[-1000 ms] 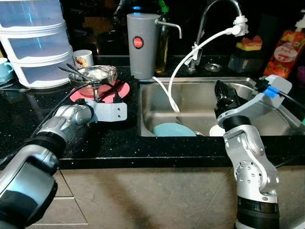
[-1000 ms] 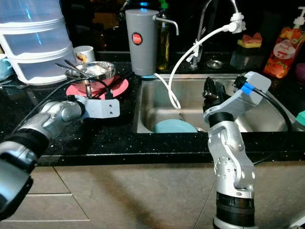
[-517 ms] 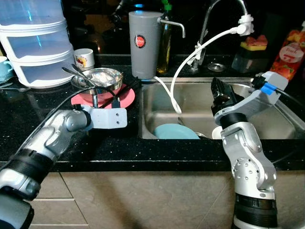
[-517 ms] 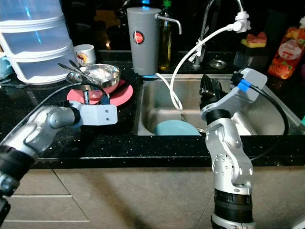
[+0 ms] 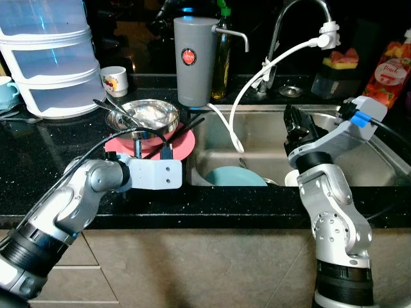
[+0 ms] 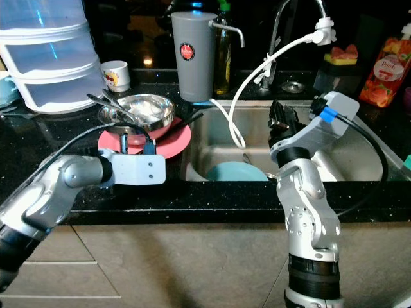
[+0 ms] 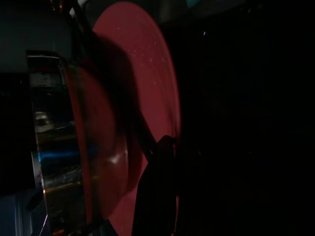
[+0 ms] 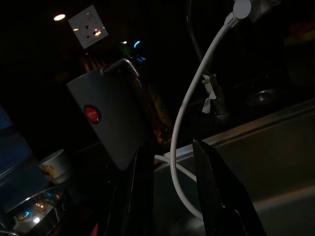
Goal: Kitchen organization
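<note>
A pink plate (image 5: 183,142) lies on the black counter just left of the sink (image 5: 359,154), carrying a steel bowl (image 5: 144,115) with utensils (image 5: 112,108) and black chopsticks (image 5: 188,128). My left gripper (image 5: 158,160) is shut on the plate's near rim; in the left wrist view a black finger (image 7: 157,196) lies over the plate (image 7: 152,83) beside the bowl (image 7: 59,147). My right gripper (image 5: 297,122) hangs open above the sink, and nothing sits between its fingers (image 8: 138,196). A teal plate (image 5: 234,176) rests in the sink.
A grey water jug (image 5: 194,61) stands behind the sink's left corner. A white hose (image 5: 257,77) runs down from the tap (image 5: 289,25) into the sink. Plastic drawers (image 5: 45,58) and a mug (image 5: 114,80) sit at the back left; an orange pouch (image 5: 392,70) at the back right.
My left gripper has dragged the pink plate with the bowl to the right, up to the sink's edge. The right gripper has stayed over the sink.
</note>
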Available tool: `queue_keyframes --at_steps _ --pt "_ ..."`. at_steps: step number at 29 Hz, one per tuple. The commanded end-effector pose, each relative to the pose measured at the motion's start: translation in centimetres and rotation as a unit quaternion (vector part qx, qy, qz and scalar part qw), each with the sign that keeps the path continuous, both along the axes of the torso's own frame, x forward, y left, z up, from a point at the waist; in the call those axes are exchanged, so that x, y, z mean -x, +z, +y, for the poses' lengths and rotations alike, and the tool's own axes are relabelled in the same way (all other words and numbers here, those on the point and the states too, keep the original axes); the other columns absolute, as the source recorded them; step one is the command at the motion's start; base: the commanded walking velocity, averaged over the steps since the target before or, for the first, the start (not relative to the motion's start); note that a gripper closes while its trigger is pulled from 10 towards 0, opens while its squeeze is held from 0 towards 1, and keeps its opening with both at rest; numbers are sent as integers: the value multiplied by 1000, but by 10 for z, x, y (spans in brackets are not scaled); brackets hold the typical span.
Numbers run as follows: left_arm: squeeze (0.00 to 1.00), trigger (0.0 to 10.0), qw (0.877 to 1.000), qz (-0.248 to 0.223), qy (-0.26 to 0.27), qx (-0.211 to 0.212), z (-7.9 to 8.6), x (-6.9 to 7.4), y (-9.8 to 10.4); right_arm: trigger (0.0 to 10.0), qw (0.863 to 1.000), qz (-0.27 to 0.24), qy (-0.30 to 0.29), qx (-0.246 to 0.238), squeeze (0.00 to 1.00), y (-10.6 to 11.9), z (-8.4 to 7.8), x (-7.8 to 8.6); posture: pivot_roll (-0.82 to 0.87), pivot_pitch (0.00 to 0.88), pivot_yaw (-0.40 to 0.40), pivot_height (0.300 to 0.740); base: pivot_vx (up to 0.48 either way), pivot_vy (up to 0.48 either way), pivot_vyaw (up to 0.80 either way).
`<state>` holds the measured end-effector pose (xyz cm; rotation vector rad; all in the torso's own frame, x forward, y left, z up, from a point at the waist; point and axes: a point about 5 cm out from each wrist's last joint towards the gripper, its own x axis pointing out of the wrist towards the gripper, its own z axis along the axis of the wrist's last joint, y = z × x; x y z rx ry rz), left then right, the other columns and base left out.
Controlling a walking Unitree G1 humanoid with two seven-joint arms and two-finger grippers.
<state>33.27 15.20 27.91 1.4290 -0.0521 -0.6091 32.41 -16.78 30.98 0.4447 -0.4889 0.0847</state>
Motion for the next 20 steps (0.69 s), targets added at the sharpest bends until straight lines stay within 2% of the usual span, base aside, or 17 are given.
queue_keyframes --at_steps 1,2,3,4,8,9,11,14,17,18,20 --pt "0 10000 999 50 2 -16 2 4 -16 10000 1000 2 0 -1 0 -2 0 -1 100 192 -34 740 0 0 0" --pt "86 10000 998 52 7 -19 4 5 -16 10000 1000 2 1 0 0 -2 0 -2 100 192 -34 740 0 0 0" --pt "706 10000 998 53 10 -20 5 5 -16 10000 1000 2 1 0 0 -2 0 -2 100 192 -34 740 0 0 0" --pt "1000 10000 998 57 14 -23 7 7 -17 10000 1000 2 1 0 0 -2 0 -2 102 186 -37 740 0 0 0" --pt "1000 10000 997 68 16 -26 9 11 -18 10000 1000 2 2 0 0 -2 0 -2 103 184 -38 740 0 0 0" --pt "0 10000 997 79 8 6 5 14 -16 10000 1000 2 2 0 0 -2 0 -3 104 180 -37 740 0 0 0" --pt "0 10000 994 97 -7 52 -3 18 -12 10000 1000 2 3 0 0 -2 0 -3 104 178 -37 740 0 0 0" --pt "0 10000 980 119 -43 154 -18 24 1 10000 1000 2 3 0 0 -3 0 -3 103 177 -38 740 0 0 0" --pt "0 10000 976 121 -53 175 -21 26 5 10000 1000 2 3 1 0 -3 0 -3 103 175 -38 740 0 0 0" --pt "0 10000 966 113 -52 227 -24 24 15 10000 1000 1 2 2 0 -3 0 -4 103 175 -38 740 0 0 0" --pt "0 10000 963 110 -51 241 -25 24 18 10000 1000 1 2 3 0 -3 0 -4 103 175 -38 740 0 0 0"
